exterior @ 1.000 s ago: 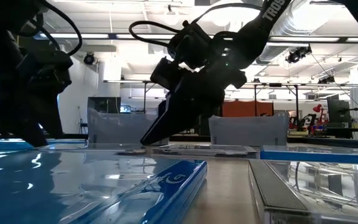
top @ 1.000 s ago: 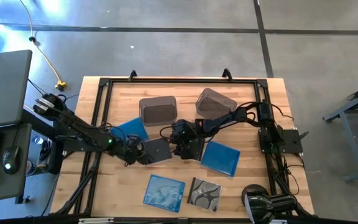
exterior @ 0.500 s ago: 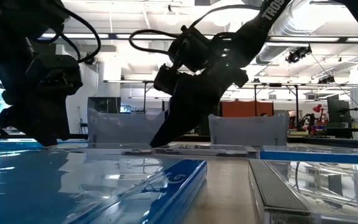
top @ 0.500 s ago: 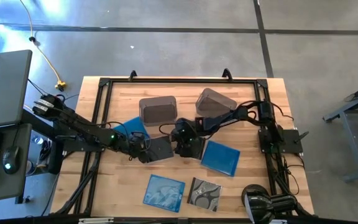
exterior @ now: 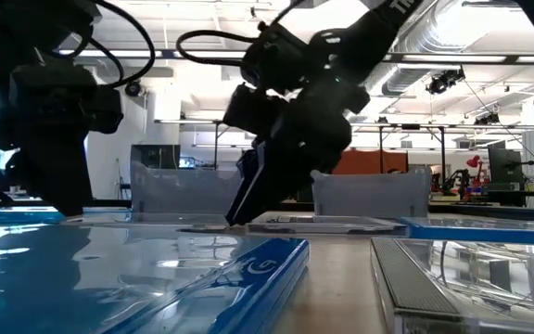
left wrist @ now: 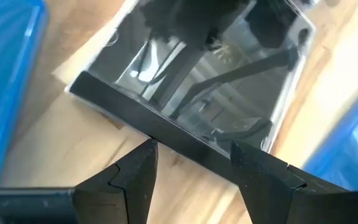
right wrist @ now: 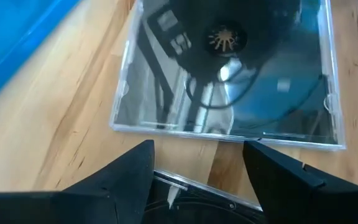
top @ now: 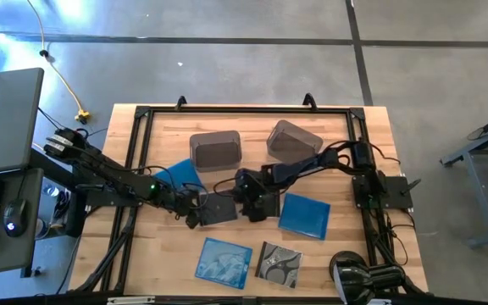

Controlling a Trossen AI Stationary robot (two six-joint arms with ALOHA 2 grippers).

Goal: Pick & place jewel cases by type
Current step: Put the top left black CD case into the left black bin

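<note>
A dark jewel case (top: 219, 209) lies flat mid-table between my two grippers. My left gripper (top: 196, 214) is open at its left side, fingertips just at the black spine edge (left wrist: 185, 146). My right gripper (top: 246, 206) is open at its right side, slanting down over a second dark case (top: 263, 206), whose edge (right wrist: 194, 186) shows between the fingers. Flat on the table lie two plain blue cases (top: 180, 175) (top: 304, 215), a cloud-patterned blue one (top: 224, 261) and a silvery-patterned one (top: 279, 264). My left gripper has its open fingertips (left wrist: 146, 152) against or just short of the case's spine edge; I cannot tell whether they touch. My right gripper has its fingertips (exterior: 234, 219) low over the second dark case; I cannot tell whether they touch it.
Two translucent grey bins (top: 216, 151) (top: 293, 140) stand behind the grippers near the table's far edge. A black frame (top: 244, 108) rims the wooden tabletop. Bare wood shows at the near left (top: 155, 254) and near right corners.
My left gripper has rolled about its own axis beside the dark case and edged closer to it. My right gripper has tipped more steeply downward over the second dark case. Both stay open.
</note>
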